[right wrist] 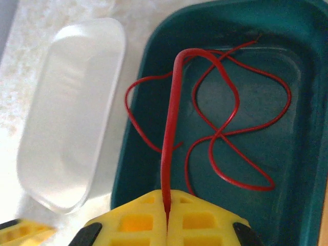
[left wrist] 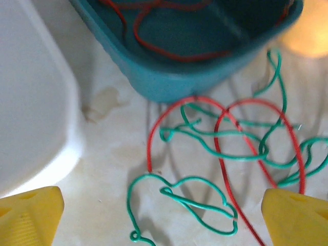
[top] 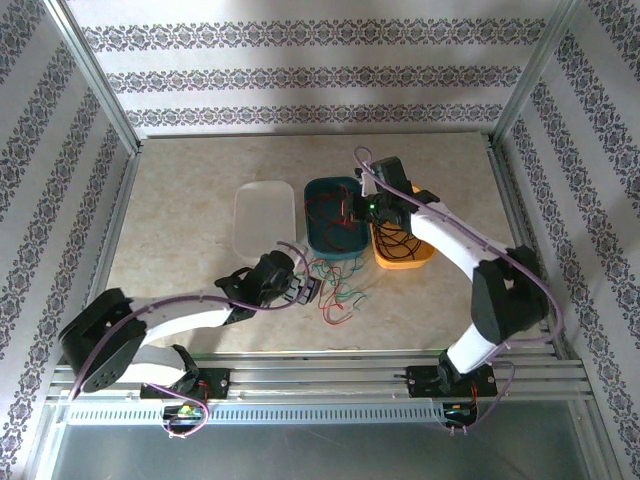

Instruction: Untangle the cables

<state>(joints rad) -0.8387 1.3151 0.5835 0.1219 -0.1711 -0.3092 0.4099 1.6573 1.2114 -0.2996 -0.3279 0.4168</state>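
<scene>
Found right gripper [right wrist: 166, 218] pinched shut on one red cable [right wrist: 172, 128] at bottom centre of the right wrist frame, strand rising over the teal tray [right wrist: 307, 169]; judged a drop-off hold, keeping the strand above the tray holding reds. Counted several red loops [right wrist: 236, 102] lying loose on the teal floor (exact number hard to tell owing to crossings). Noted white tray [right wrist: 72, 113] at left of that frame, just beside the teal one, nothing seen inside; possibly reserved for green. Saw orange tray [top: 408, 262] right of centre in the top frame, dark strands [top: 395, 243] inside. Found left gripper [top: 303, 288] spread wide, holding nothing, hovering low over the tangle [left wrist: 225, 148] of green and red cables on the table [top: 190, 200], just below the teal tray in the top frame; presumably lined up for a pick from that heap
</scene>
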